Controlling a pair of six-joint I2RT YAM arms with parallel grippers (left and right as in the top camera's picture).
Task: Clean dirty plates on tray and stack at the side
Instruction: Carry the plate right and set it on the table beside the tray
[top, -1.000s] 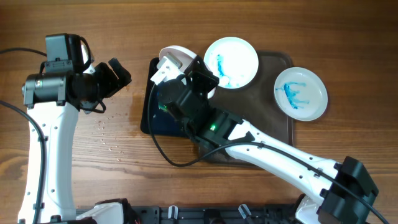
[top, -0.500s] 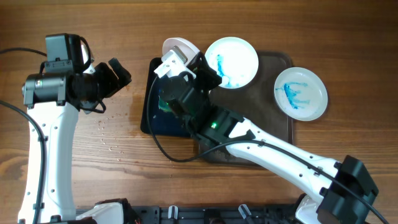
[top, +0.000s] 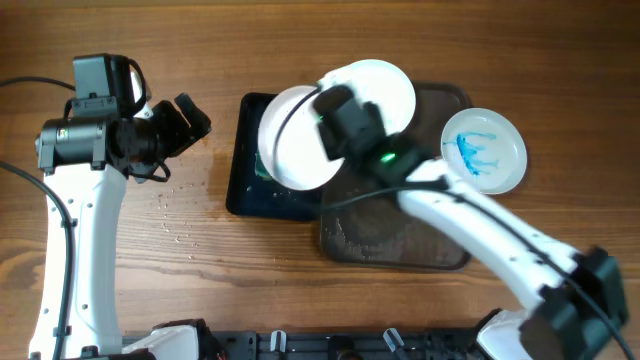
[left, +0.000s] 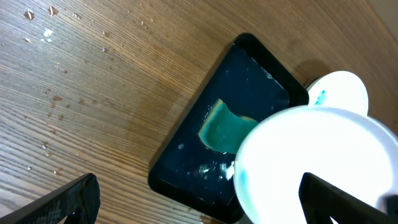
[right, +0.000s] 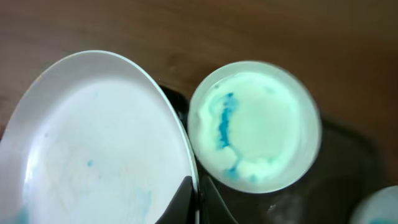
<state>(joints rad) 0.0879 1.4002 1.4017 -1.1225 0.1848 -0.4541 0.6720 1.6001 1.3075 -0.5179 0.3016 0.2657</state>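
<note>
1. Overhead:
   - Shows the right hand (top: 338, 112) clenched on the rim of the held plate (top: 293, 140).
   - Places this white plate, tilted, over the 3 o'clock side of the black basin (top: 238, 180), at 10 o'clock of the brown tray (top: 440, 250).
   - Puts the second plate (top: 390, 85), smeared blue, at the tray's 12 o'clock edge, partly under the arm.
   - Sets the third plate (top: 484, 150), also smeared blue, at the tray's 2 o'clock, apart from the others.
   - Finds the left hand (top: 195, 118) at 9 o'clock of the basin, released and grasping nothing, above the wooden counter (top: 420, 30).
   - Marks droplets (top: 170, 215) at 8 o'clock of the basin.

2. Left wrist:
   - Shows the left hand's fingers (left: 71, 199) spread wide at the lower corners, nothing between them.
   - Reveals a green sponge (left: 221, 127) lying in the basin's water.
   - Has the held plate covering the basin's 4 o'clock corner, with a sliver of the second plate at 1 o'clock of it.

3. Right wrist:
   - Shows the fingertips (right: 186, 196) at 6 o'clock, pinching the held plate's rim.
   - Shows faint blue specks on that plate.
   - Places the second plate just beside it at 3 o'clock, somewhat blurred.
</note>
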